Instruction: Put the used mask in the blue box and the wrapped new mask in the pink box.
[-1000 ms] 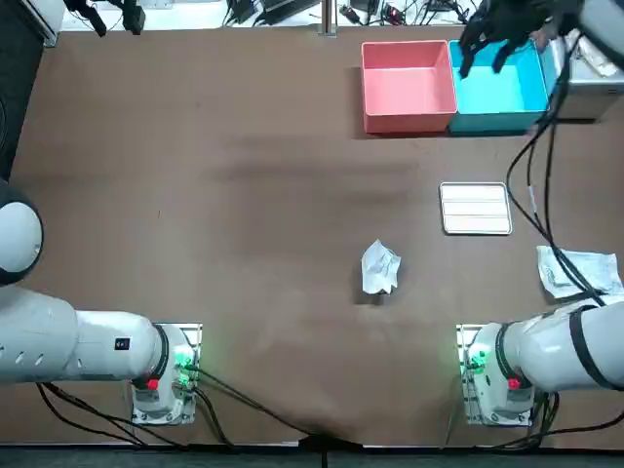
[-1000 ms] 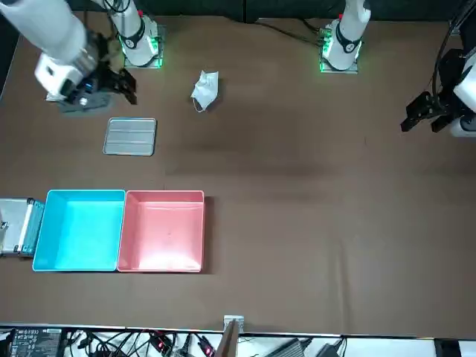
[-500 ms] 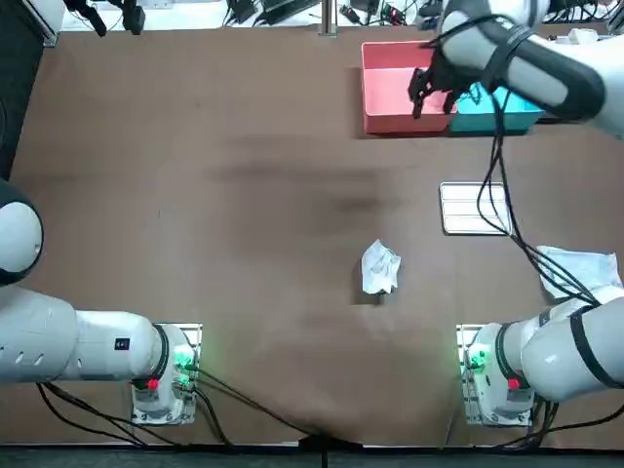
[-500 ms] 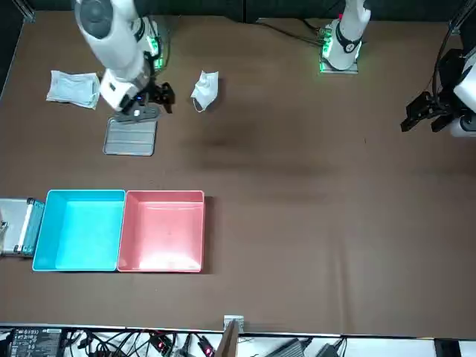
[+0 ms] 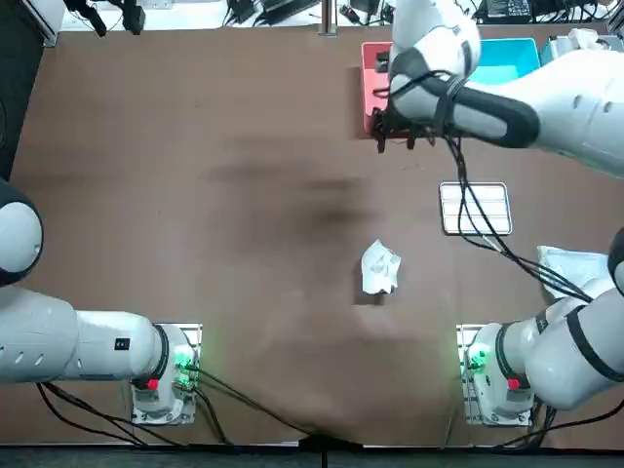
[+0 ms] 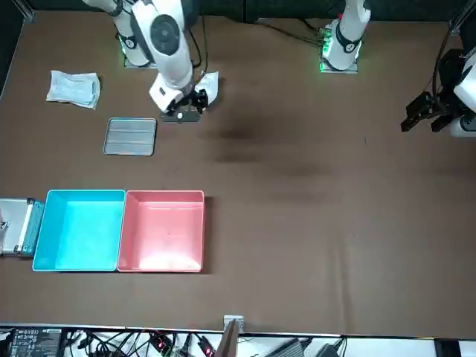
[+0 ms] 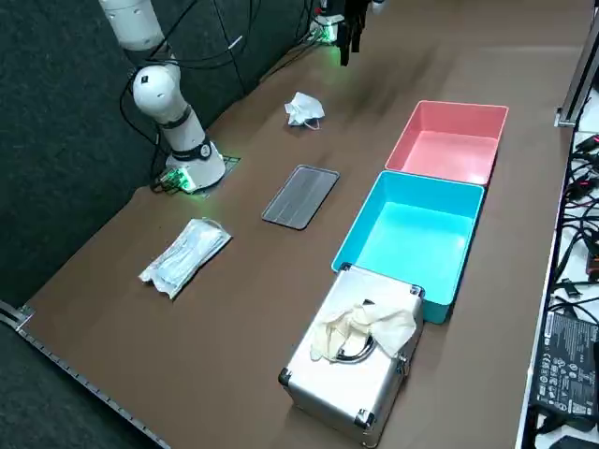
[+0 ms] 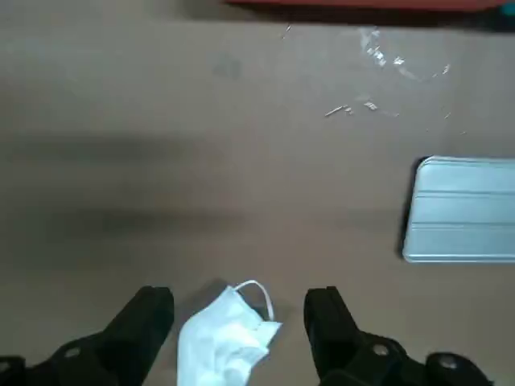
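Shift of right hand (image 6: pixel 184 110) from above blue plastic box (image 6: pixel 78 227) toward ribbed grey tray (image 6: pixel 131 136): hangs spread wide, empty. Likely targets crumpled white used mask (image 5: pixel 380 268), loose on bench (image 5: pixel 195 244) near that tray.

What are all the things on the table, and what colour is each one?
crumpled mask: one, white, middle of the table.
wrapped mask: one, whitish in clear wrap, at the table's right edge.
metal tray: one, silver, between the wrapped mask and the boxes.
pink box: one, pink, empty, far side, next to the blue box.
blue box: one, blue, empty, between the pink box and the case.
metal case: one, silver, beside the blue box.
pale bundle: one, cream, on the case's lid.
table: one, brown.
right gripper: one, black, above the crumpled mask, fingers open, holding nothing.
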